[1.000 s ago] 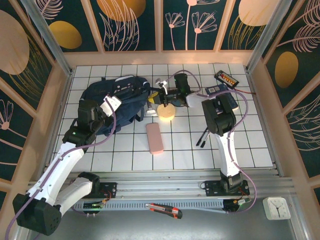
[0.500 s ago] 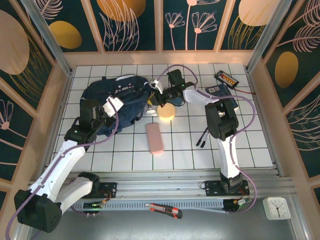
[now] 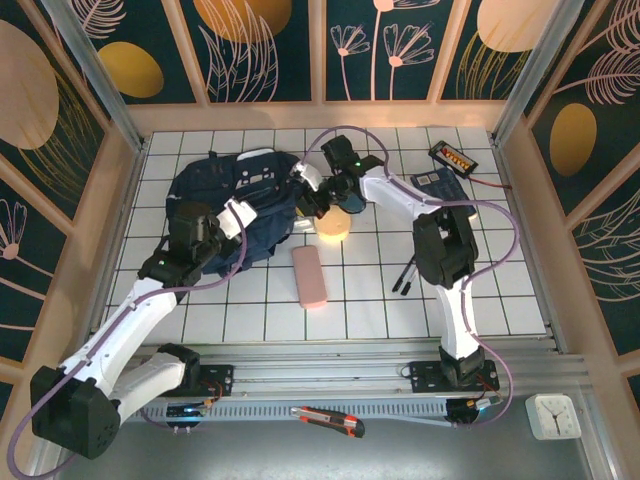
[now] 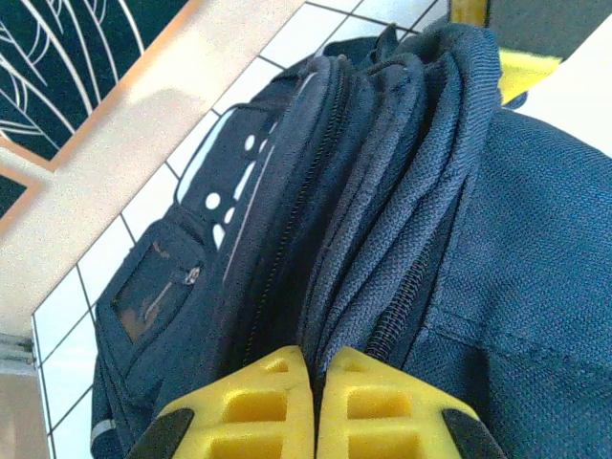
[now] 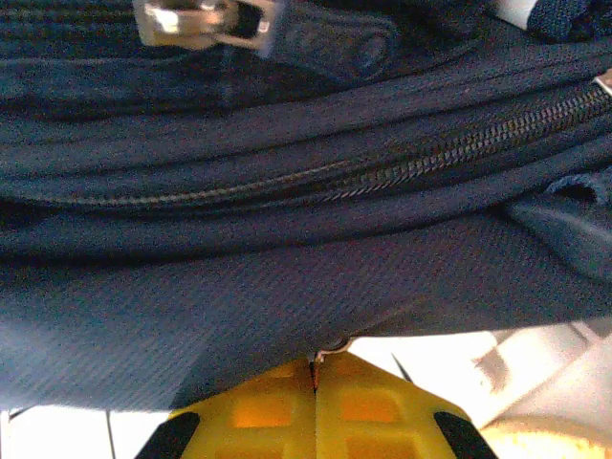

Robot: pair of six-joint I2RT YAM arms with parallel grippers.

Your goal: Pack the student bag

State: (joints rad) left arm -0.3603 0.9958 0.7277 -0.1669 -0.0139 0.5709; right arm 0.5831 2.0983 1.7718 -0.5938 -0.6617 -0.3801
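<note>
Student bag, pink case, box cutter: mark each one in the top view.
student bag (image 3: 200, 185), top view, navy front fabric.
pink case (image 3: 310, 277), top view, its middle.
box cutter (image 3: 330, 420), top view, its handle.

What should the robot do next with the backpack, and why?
Probably tug the right pincer gently away from the left pincer to start opening the backpack. Both pincers are shut on its fabric. The zip near the right one looks closed, and the pink case lies outside on the table, so the backpack likely needs an opening first.
</note>
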